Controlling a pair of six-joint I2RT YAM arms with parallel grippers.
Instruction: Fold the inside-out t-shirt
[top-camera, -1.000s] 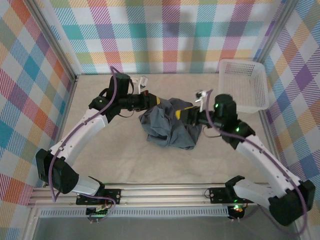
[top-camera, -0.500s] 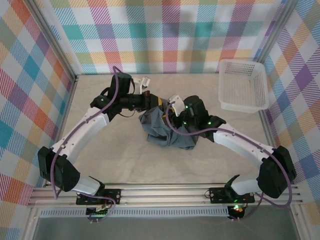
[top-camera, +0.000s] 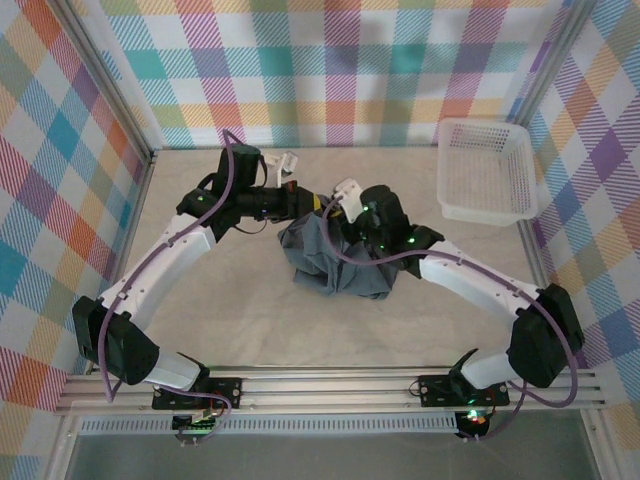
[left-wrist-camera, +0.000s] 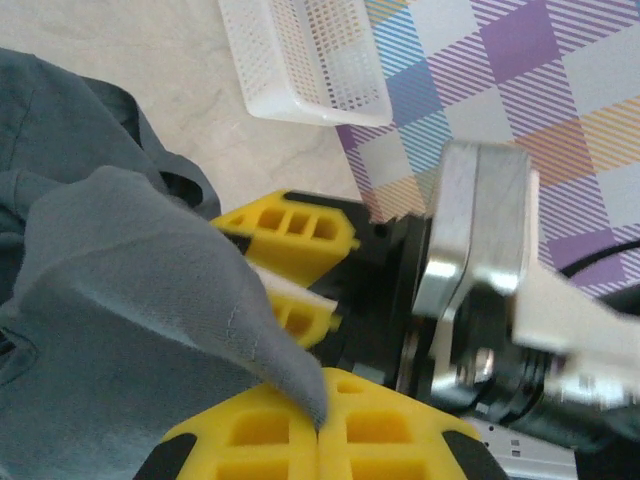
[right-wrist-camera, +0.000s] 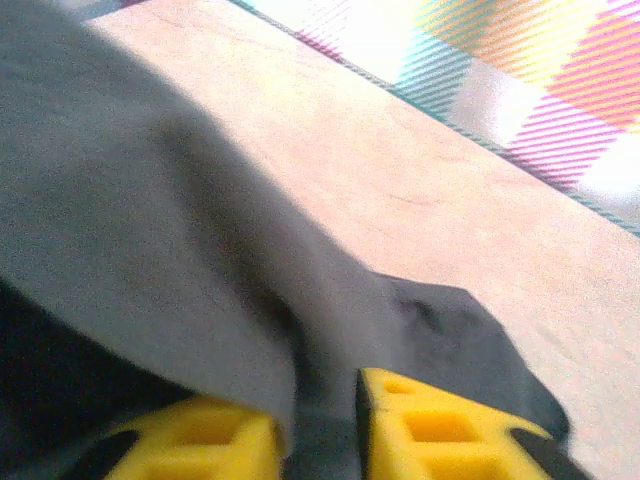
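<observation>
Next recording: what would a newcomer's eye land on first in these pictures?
The crumpled grey t-shirt lies heaped mid-table, and both arms converge on its far edge. There the left gripper is shut on a fold of the cloth, and close beside it the right gripper is closing on cloth too. A white basket sits in the far right corner against loud checked walls.

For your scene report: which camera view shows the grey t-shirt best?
Top external: the whole bunched t-shirt shows in outline on the table. Left wrist gives one pinched fold close up; right wrist gives blurred cloth, no outline.
</observation>
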